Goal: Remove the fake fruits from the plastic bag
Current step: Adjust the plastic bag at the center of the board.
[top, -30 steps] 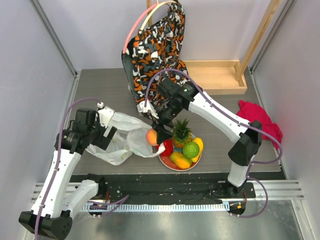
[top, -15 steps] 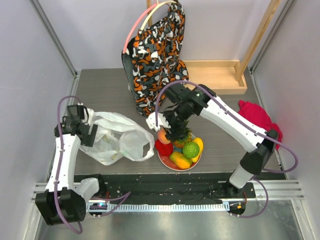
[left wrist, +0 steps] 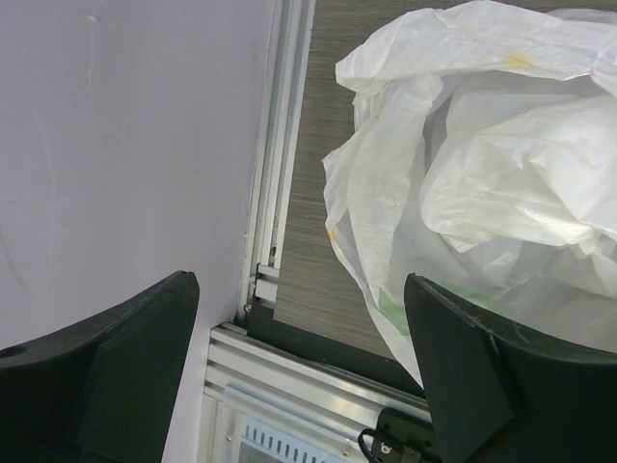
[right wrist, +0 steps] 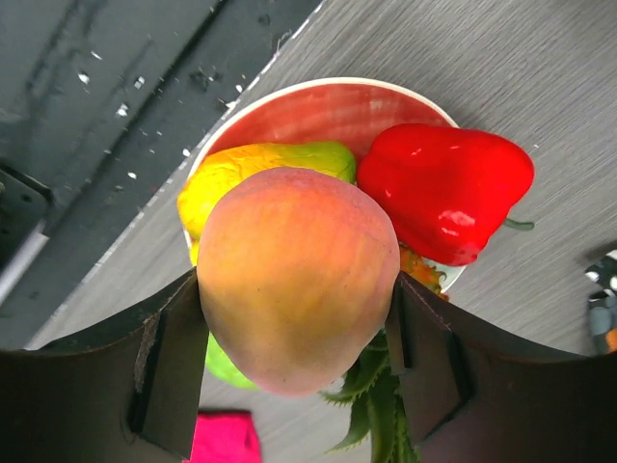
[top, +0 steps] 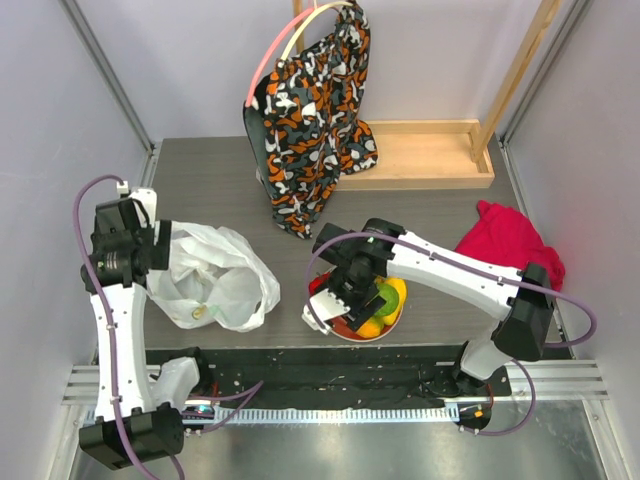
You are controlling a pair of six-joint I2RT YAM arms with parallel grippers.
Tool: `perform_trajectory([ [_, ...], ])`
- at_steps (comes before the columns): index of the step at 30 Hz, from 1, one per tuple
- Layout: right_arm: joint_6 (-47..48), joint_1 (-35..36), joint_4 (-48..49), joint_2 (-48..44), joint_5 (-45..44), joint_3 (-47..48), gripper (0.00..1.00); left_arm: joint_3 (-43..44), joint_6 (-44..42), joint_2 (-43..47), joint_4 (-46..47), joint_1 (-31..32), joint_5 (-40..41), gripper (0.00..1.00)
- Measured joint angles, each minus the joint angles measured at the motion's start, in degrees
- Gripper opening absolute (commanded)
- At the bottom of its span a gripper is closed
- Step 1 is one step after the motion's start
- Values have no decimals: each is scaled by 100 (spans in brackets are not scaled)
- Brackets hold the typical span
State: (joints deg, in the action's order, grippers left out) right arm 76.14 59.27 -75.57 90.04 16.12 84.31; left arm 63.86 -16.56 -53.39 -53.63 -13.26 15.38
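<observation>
- The right pincer (right wrist: 299, 323) is clenched on a peach (right wrist: 299, 280), which is pressed on both sides between the two dark fingers (right wrist: 164, 371).
- The peach is held above a plate (right wrist: 318, 89) – clear of it, as far as can be told from the wrist view.
- On the plate a red fruit (right wrist: 443, 183) and a yellow-green mango (right wrist: 260, 166) are seen lying side by side, with pineapple leaves (right wrist: 371, 410) beneath the peach; a lime (top: 382, 297) is made out from above.
- The left pincer (left wrist: 299, 386) is released, its jaws spread wide with nothing between them, and is held near the left edge of the desk (top: 210, 180).
- The plastic bag (top: 215, 280) is found just beside that pincer, crumpled on the desk to the left of the plate and apart from it; a small yellowish-green shape is seen through its film – what it is cannot be told.
- Further back, a patterned cloth bag (top: 310, 110) hangs beside a wooden tray (top: 430, 155); a red cloth (top: 510, 245) lies at the right.
</observation>
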Motion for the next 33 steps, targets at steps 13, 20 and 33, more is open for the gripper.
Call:
perform_trajectory([
  [13,376,201,1003,-20,-756,-772,49,0,107,179,-151,0,-348,92],
  [20,485,238,1351,-125,-975,-1115,56,0,118,199,-225,0,-492,91],
  [33,645,256,1580,-317,-1161,-1377,91,-2,118,258,-369,0,-664,91],
])
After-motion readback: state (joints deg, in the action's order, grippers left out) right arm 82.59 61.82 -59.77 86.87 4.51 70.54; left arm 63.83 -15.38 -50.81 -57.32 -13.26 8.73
